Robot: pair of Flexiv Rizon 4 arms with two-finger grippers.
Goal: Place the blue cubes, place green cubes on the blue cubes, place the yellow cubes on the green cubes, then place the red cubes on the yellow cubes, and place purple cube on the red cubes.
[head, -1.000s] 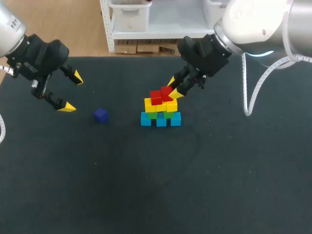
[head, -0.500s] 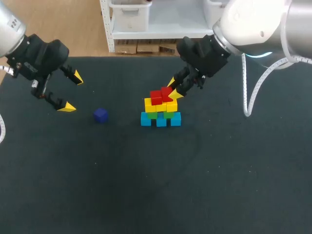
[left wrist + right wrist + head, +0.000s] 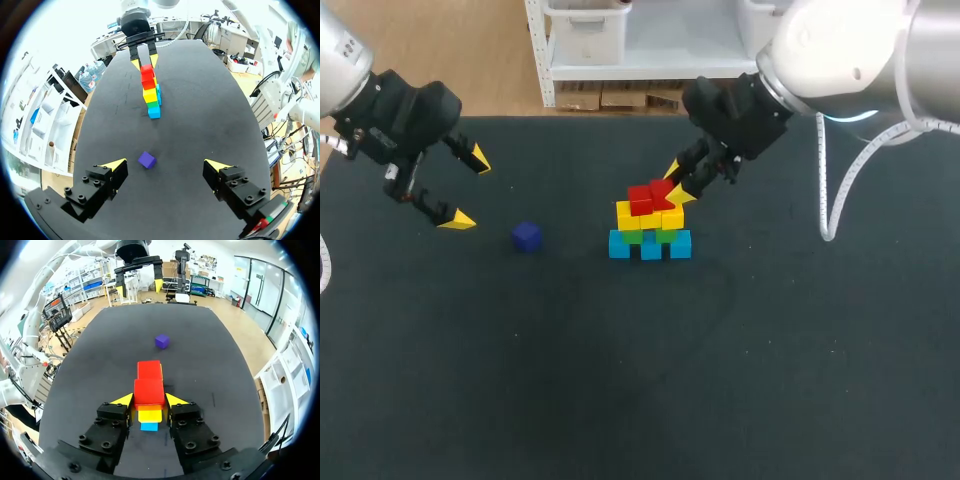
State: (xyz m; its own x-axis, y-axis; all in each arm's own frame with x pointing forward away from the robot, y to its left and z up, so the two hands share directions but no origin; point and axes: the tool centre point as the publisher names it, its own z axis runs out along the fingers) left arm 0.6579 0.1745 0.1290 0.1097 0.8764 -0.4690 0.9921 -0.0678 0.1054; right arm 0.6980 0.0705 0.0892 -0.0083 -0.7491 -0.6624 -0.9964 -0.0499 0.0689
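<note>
Pinching near red cube [image 3: 148,391] atop stack, right claw [image 3: 149,400] pressing both yellow tips against cube's sides. Second red cube [image 3: 149,369] sitting just ahead, touching it. Yellow cubes [image 3: 628,215], green cubes [image 3: 634,237], blue cubes [image 3: 618,245] layering beneath. Purple cube [image 3: 527,236] lying alone on counter [image 3: 620,380], ahead of left claw [image 3: 165,163], whose fingers are hanging spread wide, touching nothing.

Silver-white arms [image 3: 850,40] carry black, screw-studded fingers [image 3: 112,427] (yellow at the tips), with white cable [image 3: 820,170].
</note>
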